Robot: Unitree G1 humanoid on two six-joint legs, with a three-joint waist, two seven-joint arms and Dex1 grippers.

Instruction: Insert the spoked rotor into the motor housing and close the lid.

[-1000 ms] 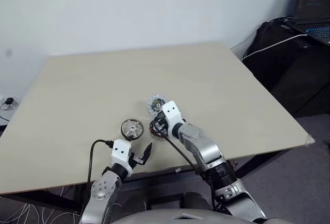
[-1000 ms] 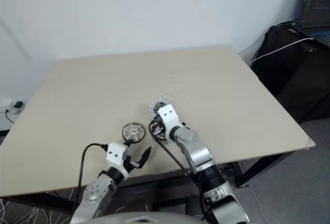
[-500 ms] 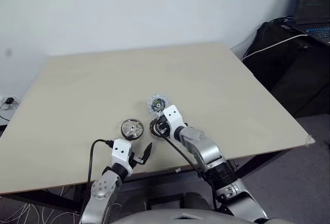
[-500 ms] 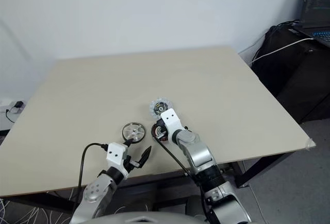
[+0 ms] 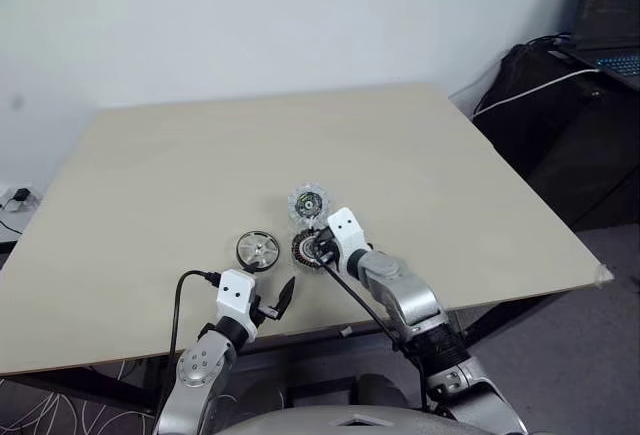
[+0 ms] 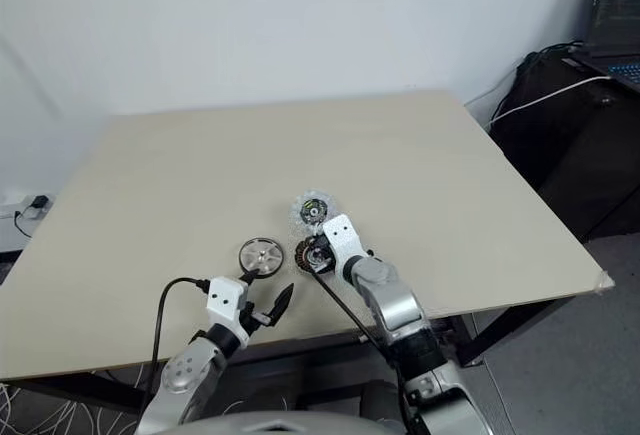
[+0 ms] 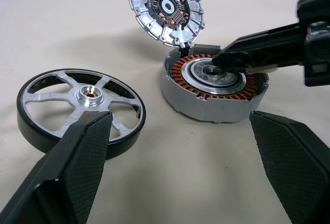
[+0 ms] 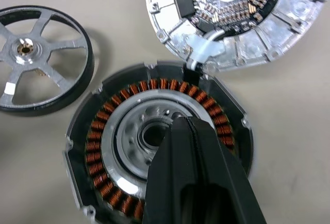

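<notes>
Since the earlier frames, the right gripper (image 5: 322,248) has shifted rightward and slightly down, so its black fingers, pressed together, now sit over the silver centre hub of the motor housing (image 7: 214,87). They pinch nothing; whether the tips touch the hub cannot be told. The housing sits in the same place on the worktop (image 5: 180,165) as before. This suggests the housing is being steadied ahead of insertion.

The spoked rotor (image 7: 80,108) lies flat on the worktop just beside the housing, on the robot's left, not yet inserted. The lid (image 7: 165,10) stands tilted open at the housing's far edge, electronics face showing, apparently joined to the housing by a short white cable.

The left gripper (image 5: 268,304) hovers near the worktop's front edge, fingers spread wide and empty, aimed toward the rotor and housing.

Obstructions: the right fingers occupy the hub where the rotor must seat, so they would need to clear first. The open lid leans close to the insertion path.
</notes>
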